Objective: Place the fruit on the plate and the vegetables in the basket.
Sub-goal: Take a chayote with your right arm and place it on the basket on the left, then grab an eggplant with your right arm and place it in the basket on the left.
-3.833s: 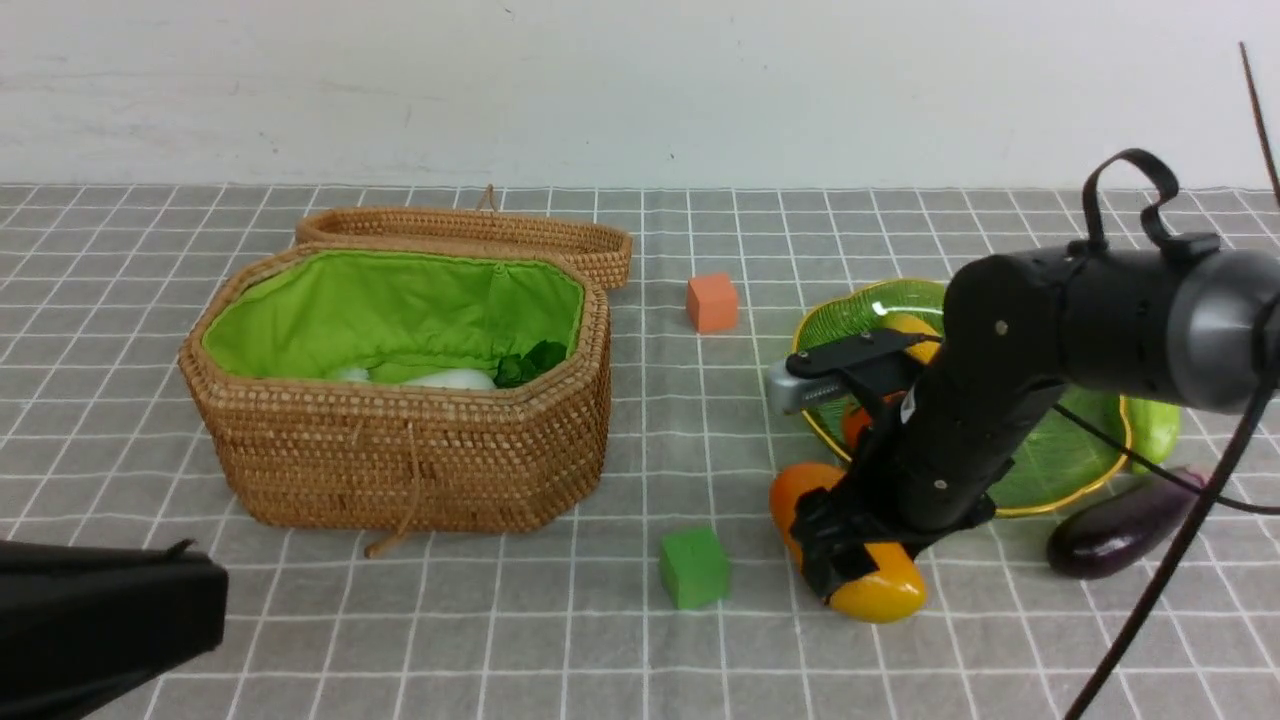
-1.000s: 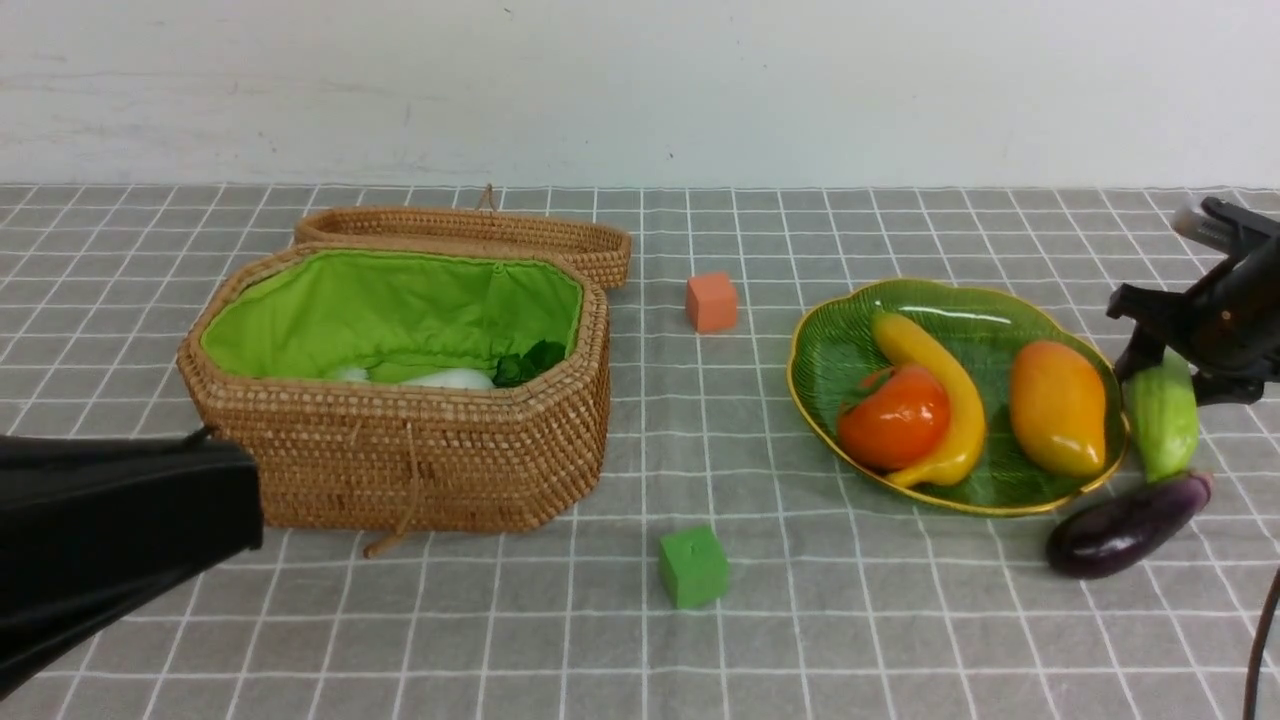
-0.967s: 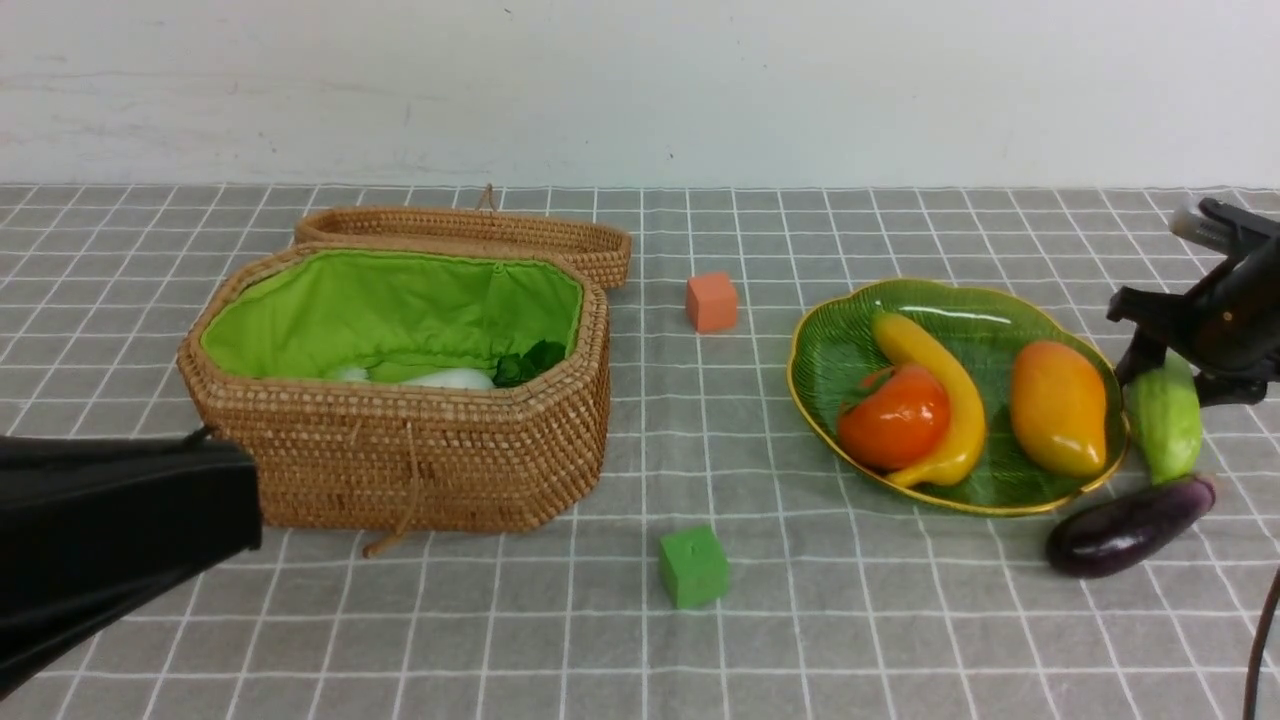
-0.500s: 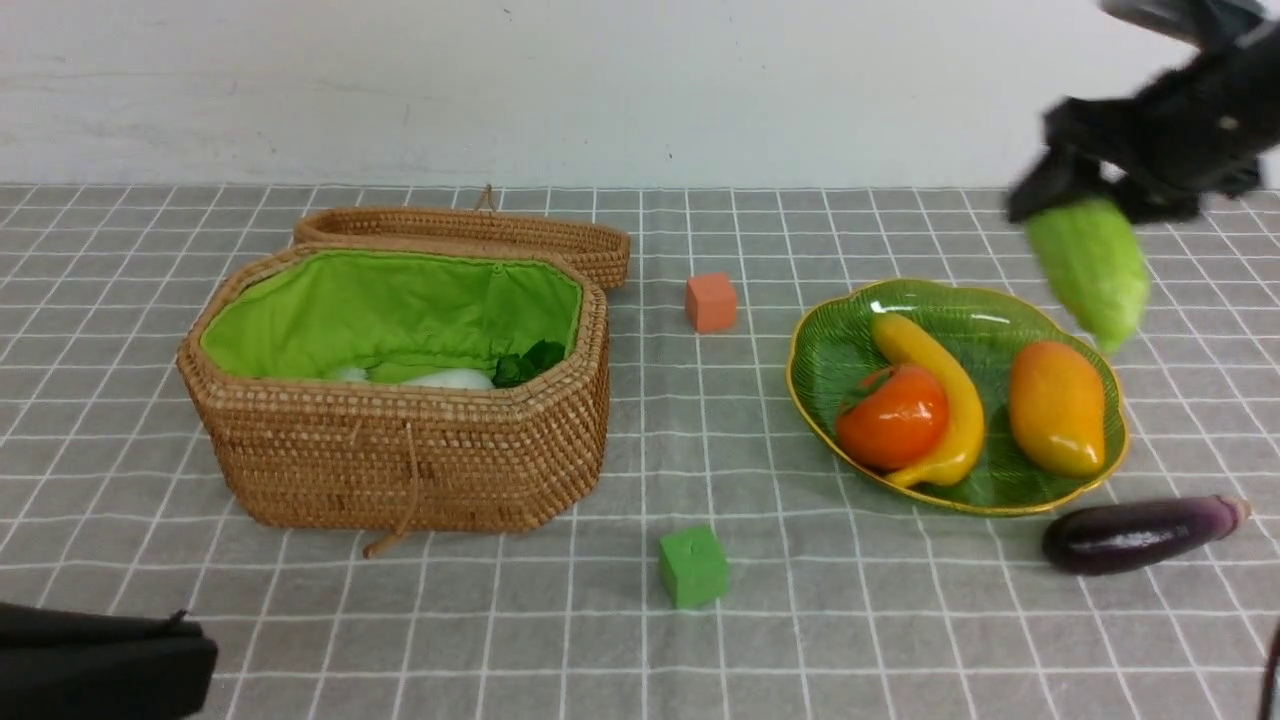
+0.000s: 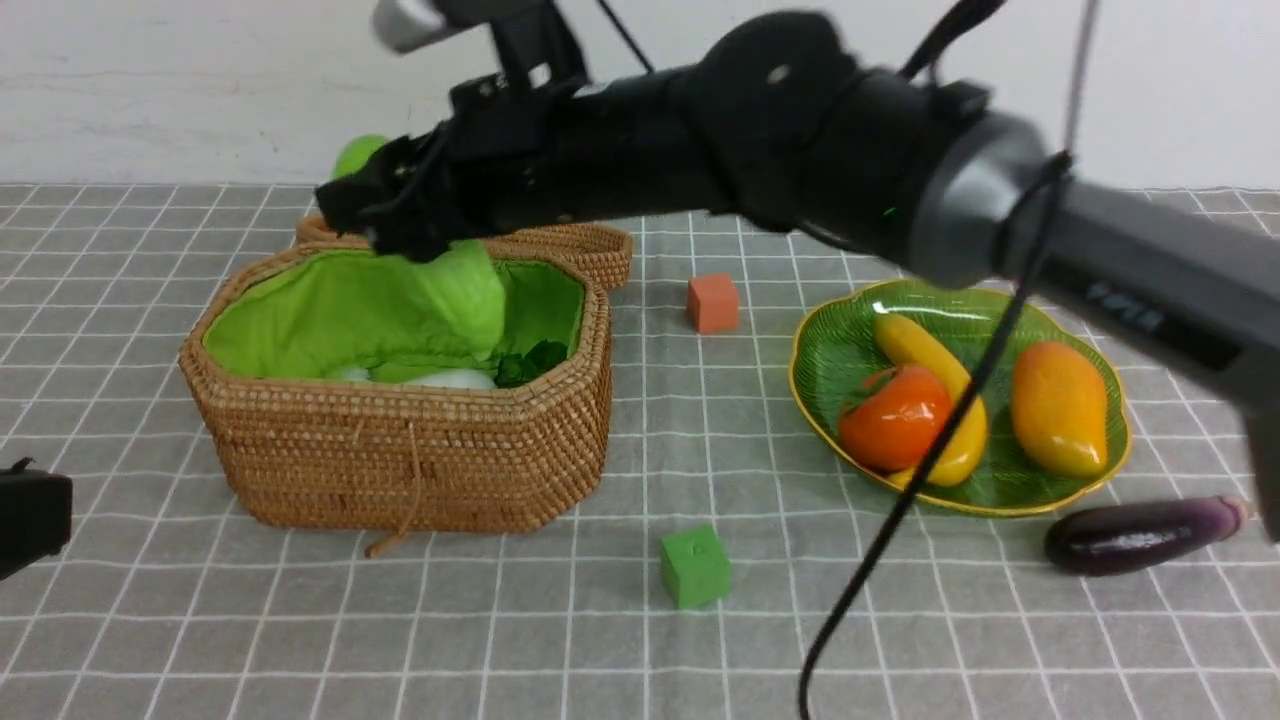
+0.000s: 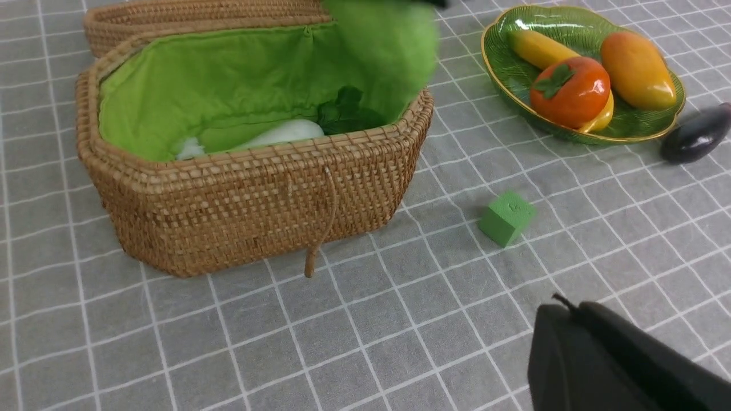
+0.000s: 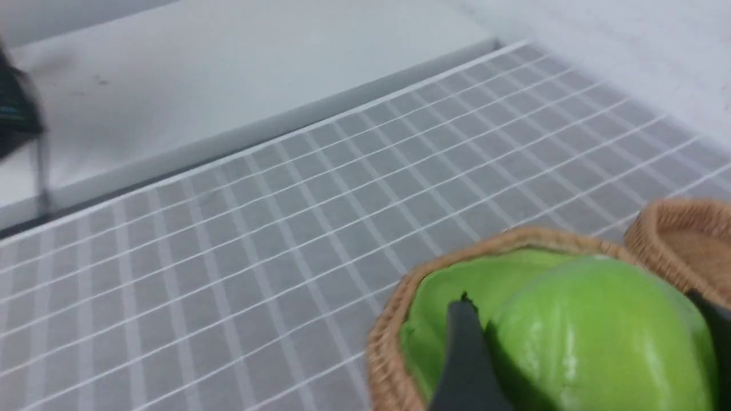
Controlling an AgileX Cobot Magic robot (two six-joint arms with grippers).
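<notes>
So on my far left I've just got the tip of my left gripper (image 5: 30, 515) poking into the front view, jaws closed together with nothing between them. Next along is the basket (image 5: 400, 450), green lining showing and its lid (image 5: 560, 250) folded open behind. The radish (image 5: 450, 379) is lying inside, leaves at its right end. Up above the basket I've got my right gripper (image 5: 385, 205) clamped around the gourd (image 5: 470, 300), which is tilted and a bit blurry, one end hanging over the opening. The orange cube (image 5: 713, 303) sits right of the lid, and the green cube (image 5: 696, 567) is closer to me. Then there's the plate (image 5: 1010, 500) holding the persimmon (image 5: 893, 418), the banana (image 5: 925, 345) and the mango (image 5: 1060, 410), with my right arm's cable crossing in front. Furthest right, the eggplant (image 5: 1140, 535) is on the table just beside the plate.
</notes>
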